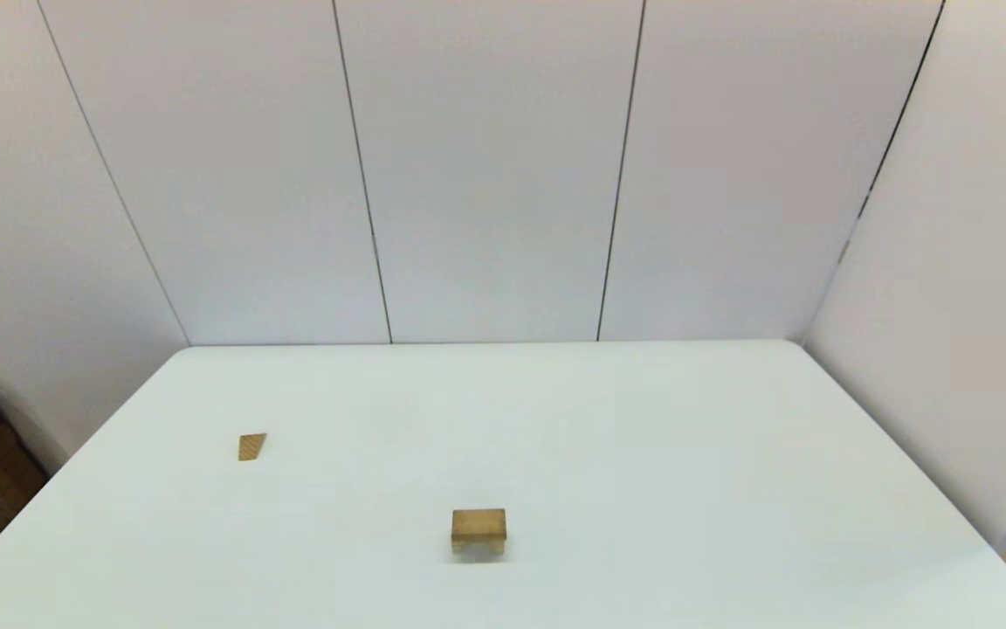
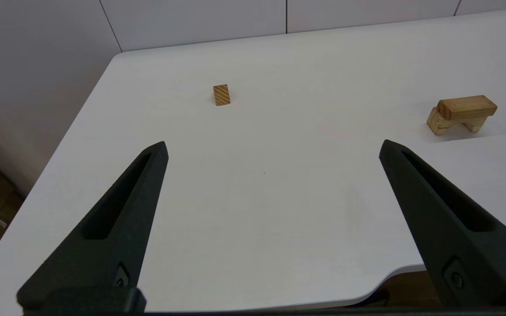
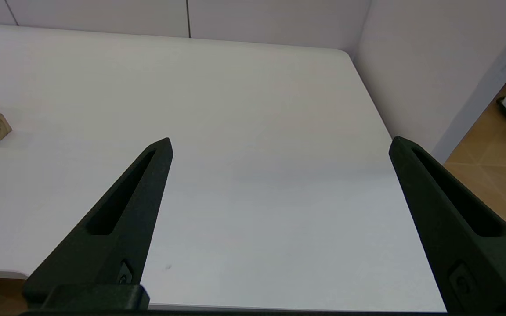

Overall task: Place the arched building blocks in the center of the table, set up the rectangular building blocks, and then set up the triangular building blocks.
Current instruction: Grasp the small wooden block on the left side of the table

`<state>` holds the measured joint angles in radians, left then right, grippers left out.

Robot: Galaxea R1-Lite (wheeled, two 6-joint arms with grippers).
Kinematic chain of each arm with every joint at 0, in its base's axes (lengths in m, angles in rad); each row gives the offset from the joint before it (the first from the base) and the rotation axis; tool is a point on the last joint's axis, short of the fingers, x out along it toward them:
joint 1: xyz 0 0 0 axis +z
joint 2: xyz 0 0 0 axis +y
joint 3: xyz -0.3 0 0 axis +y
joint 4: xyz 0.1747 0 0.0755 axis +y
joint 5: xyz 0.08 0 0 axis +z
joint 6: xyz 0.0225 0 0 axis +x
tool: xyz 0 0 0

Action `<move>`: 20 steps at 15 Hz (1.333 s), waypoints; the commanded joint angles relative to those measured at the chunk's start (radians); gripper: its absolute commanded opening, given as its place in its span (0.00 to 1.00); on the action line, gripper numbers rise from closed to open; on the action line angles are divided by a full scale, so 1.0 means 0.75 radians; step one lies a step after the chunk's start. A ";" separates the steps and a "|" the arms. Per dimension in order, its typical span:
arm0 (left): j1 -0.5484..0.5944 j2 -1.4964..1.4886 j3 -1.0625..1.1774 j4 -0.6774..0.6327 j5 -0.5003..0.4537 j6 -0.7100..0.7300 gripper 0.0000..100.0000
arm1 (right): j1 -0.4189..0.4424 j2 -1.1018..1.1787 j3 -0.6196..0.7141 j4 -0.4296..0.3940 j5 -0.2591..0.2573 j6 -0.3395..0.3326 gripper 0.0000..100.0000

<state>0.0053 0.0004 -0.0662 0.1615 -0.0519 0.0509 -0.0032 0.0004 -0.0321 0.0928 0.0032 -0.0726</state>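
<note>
At lower centre of the head view, the rectangular block (image 1: 478,522) tops the arched block (image 1: 478,546); the triangular block (image 1: 251,446) waits left, the left gripper (image 2: 272,147) and right gripper (image 3: 279,142) both open.

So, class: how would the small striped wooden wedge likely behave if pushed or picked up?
The small striped brown wooden wedge is probably rigid and light, being solid wood and tiny. Its sloped faces may slip between closing fingers. Standing alone on the white table, it would likely slide or topple.

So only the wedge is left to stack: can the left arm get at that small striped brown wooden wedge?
Probably yes: the small striped brown wooden wedge stands alone on bare white table ahead of the open left claw.
</note>
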 commanded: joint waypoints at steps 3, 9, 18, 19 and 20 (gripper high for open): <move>0.001 -0.001 0.000 -0.001 0.000 0.000 1.00 | 0.000 -0.005 0.000 0.003 0.000 -0.001 1.00; 0.001 -0.001 0.000 -0.001 0.002 0.002 1.00 | 0.000 -0.003 0.000 0.001 0.002 -0.010 1.00; 0.001 0.004 -0.049 0.006 -0.004 0.000 1.00 | 0.000 -0.003 -0.002 0.003 0.024 0.068 1.00; 0.001 0.030 -0.077 0.004 -0.006 0.002 1.00 | 0.000 -0.003 -0.002 0.003 0.014 0.072 1.00; 0.001 0.079 -0.112 0.004 -0.006 0.000 1.00 | 0.000 -0.003 -0.002 0.003 0.008 0.074 1.00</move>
<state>0.0057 0.0153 -0.1177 0.1630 -0.0553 0.0509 -0.0032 0.0004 -0.0336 0.0947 0.0100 -0.0172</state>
